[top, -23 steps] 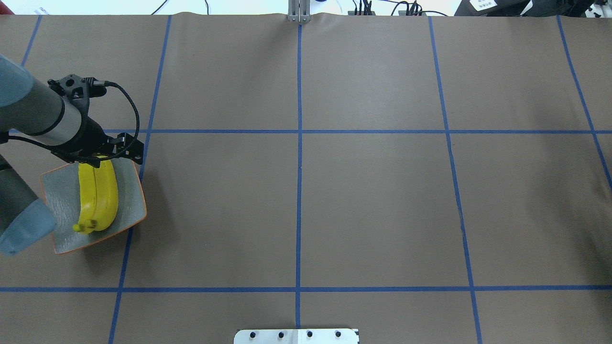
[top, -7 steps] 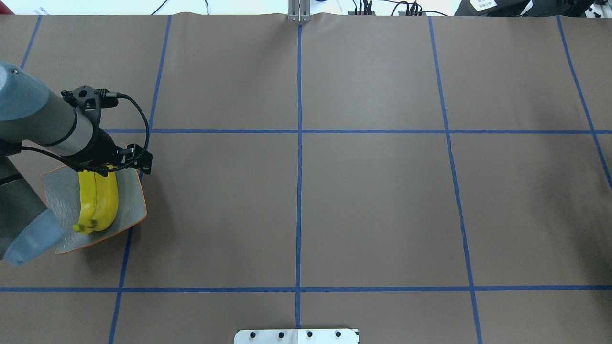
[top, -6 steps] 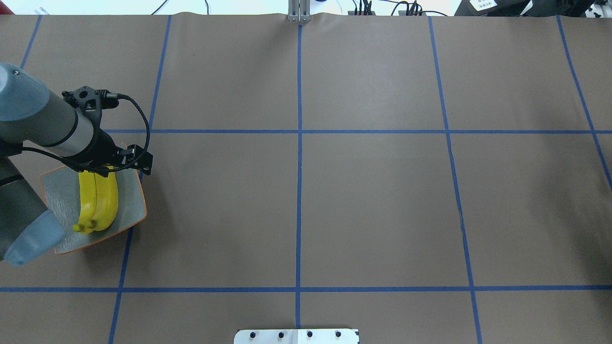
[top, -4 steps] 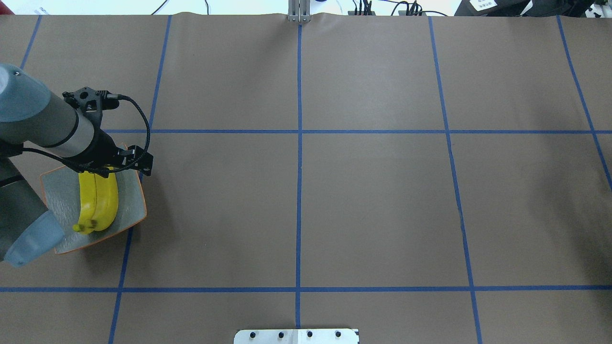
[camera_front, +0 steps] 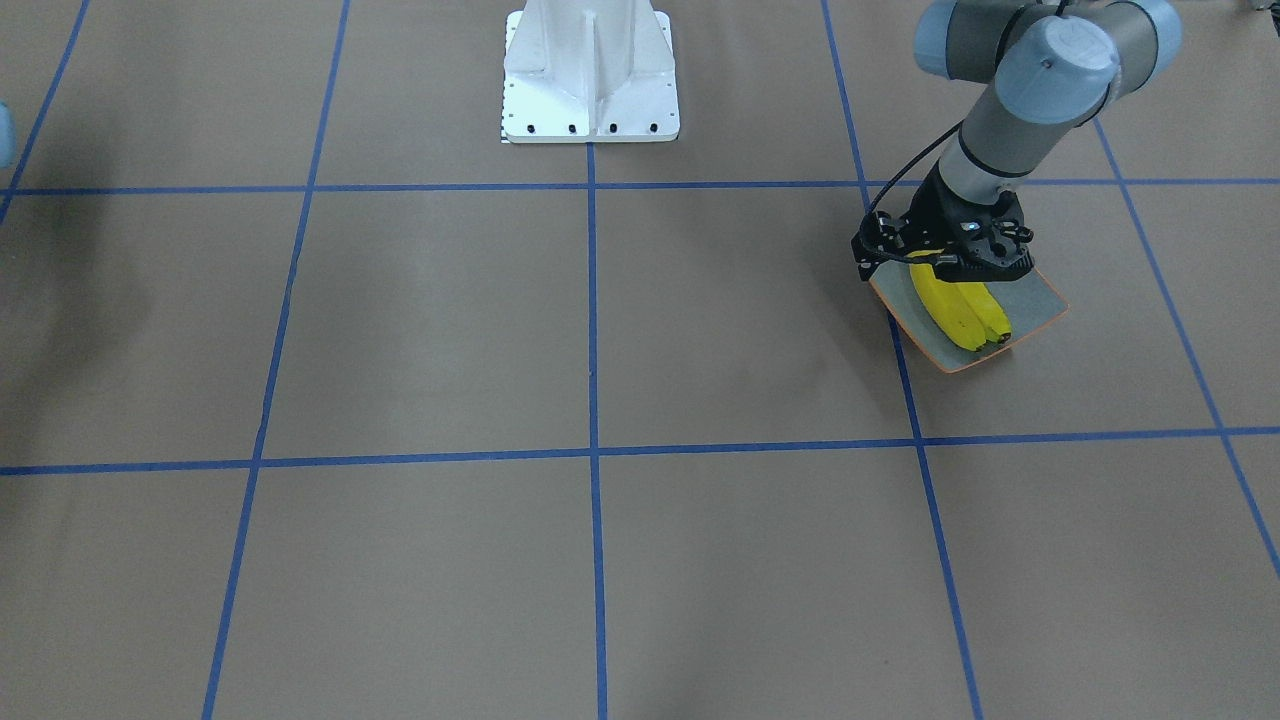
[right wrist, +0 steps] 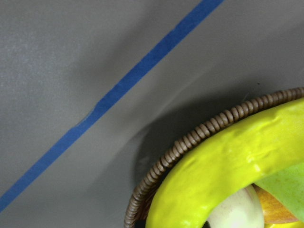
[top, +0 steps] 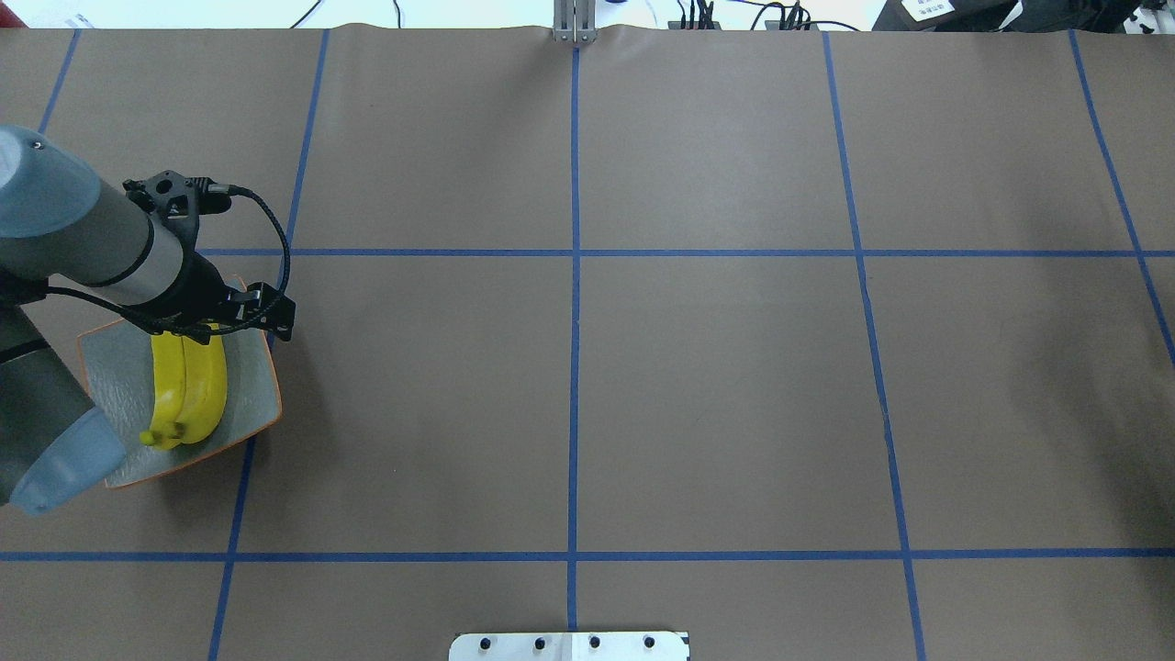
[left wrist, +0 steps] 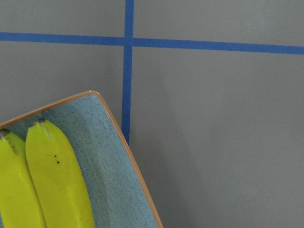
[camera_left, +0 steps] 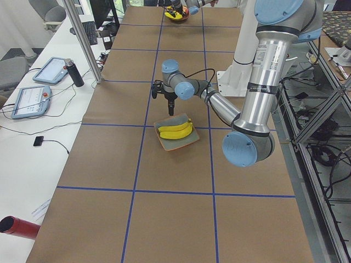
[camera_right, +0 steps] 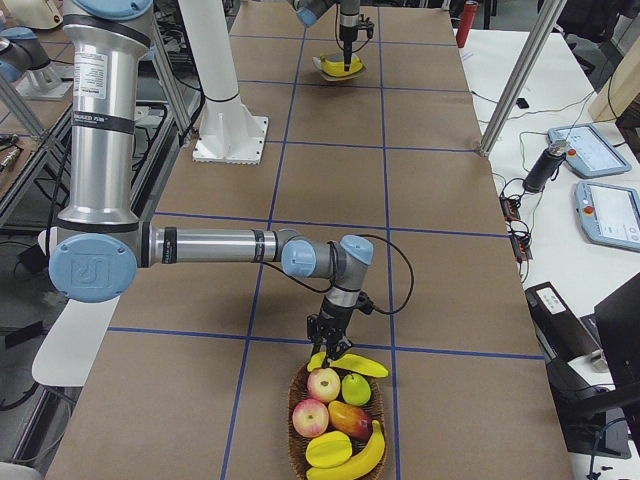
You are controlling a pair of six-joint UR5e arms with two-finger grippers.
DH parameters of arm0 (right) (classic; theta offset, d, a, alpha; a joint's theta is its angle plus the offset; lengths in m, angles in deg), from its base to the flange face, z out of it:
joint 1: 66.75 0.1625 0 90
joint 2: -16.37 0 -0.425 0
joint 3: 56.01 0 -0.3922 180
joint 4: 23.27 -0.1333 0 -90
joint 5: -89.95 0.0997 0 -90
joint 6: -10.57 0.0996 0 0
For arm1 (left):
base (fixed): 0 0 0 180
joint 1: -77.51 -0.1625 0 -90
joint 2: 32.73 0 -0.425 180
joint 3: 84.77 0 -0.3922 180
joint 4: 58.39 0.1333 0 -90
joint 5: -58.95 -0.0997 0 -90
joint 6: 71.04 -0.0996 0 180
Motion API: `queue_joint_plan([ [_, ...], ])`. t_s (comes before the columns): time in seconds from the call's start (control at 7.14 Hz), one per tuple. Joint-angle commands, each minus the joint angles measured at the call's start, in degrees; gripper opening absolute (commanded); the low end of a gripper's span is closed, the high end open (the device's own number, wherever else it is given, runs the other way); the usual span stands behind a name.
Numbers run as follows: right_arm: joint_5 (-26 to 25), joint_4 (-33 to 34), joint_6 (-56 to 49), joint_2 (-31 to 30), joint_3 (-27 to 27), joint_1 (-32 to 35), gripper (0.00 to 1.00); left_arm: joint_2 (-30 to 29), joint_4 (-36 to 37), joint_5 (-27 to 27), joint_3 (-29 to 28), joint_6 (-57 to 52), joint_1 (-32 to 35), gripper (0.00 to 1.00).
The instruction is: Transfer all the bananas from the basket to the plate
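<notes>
The plate (top: pixel 250 390) sits at the end of the table (top: pixel 716 386) on the robot's left. Two bananas (top: pixel 190 386) lie side by side in it, stems toward the robot, and the left gripper (camera_left: pixel 171 111) hangs over their far ends. At the opposite end stands the basket (camera_right: pixel 292 425). One banana (camera_right: pixel 352 363) lies across its rim on the side nearest the plate, right below the right gripper (camera_right: pixel 329 350). Another banana (camera_right: pixel 358 457) lies along the opposite side, with two apples (camera_right: pixel 323 384), a pear (camera_right: pixel 356 388) and a mango (camera_right: pixel 350 418) between them. The robot base (camera_front: pixel 590 70) stands midway along the table's edge.
</notes>
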Motion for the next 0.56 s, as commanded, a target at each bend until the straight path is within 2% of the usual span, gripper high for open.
queue_joint_plan([
  [0.0, -0.35, 0.04, 0.11, 0.83, 0.63, 0.09, 0.00, 0.00, 0.00, -0.07, -0.32, -0.01, -0.05, 1.00],
  [0.42, -1.67, 0.74, -0.94, 0.66, 3.96, 7.62, 0.00, 0.00, -0.44, -0.07, -0.93, -0.01, -0.05, 1.00],
])
